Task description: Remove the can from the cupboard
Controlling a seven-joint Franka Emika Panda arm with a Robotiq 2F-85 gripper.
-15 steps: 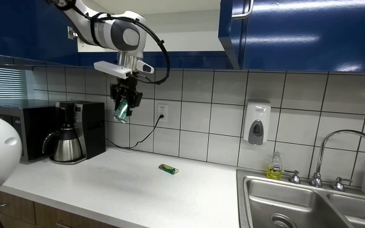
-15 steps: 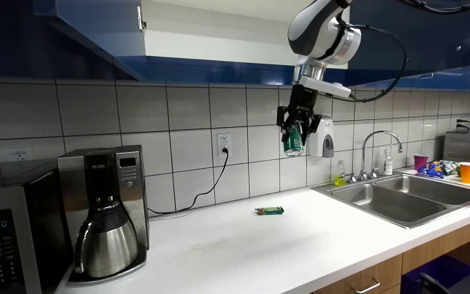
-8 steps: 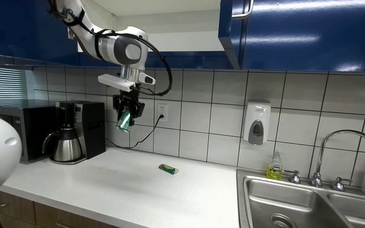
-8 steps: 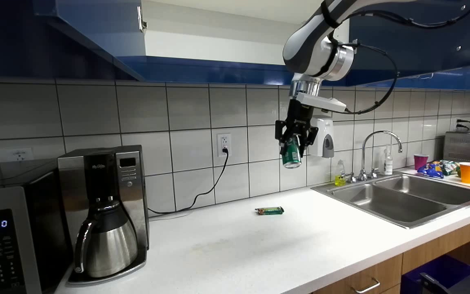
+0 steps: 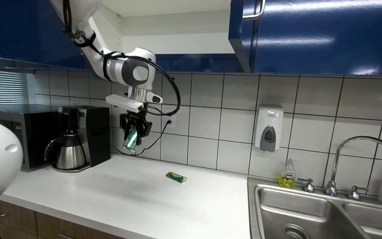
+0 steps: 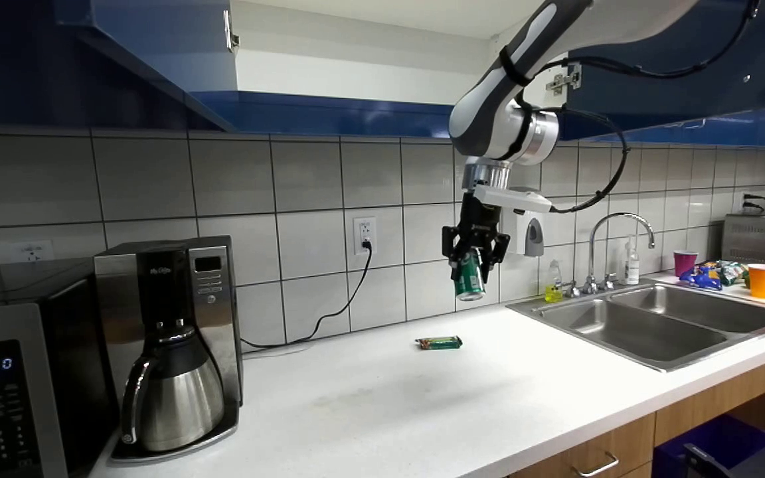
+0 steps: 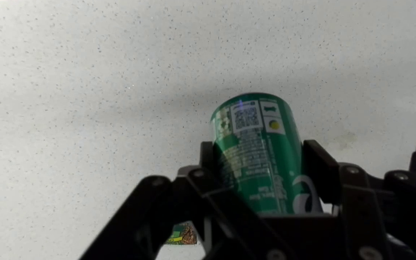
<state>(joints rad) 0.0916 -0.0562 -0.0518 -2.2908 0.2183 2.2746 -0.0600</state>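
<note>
Gripper (image 6: 471, 271): closed around tilted can (image 7: 258, 155), below bottom edge of cupboard (image 5: 194, 63), above counter (image 6: 369, 411); apparently removed; remaining, perhaps: setting down.

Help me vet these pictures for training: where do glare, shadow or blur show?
In an exterior view, glare streaks the glossy blue door; also in an exterior view, the counter washes out nearly white in places; in the wrist view, a soft shadow band crosses the counter, small print on the can blurs, and the gripper looks nearly black.
</note>
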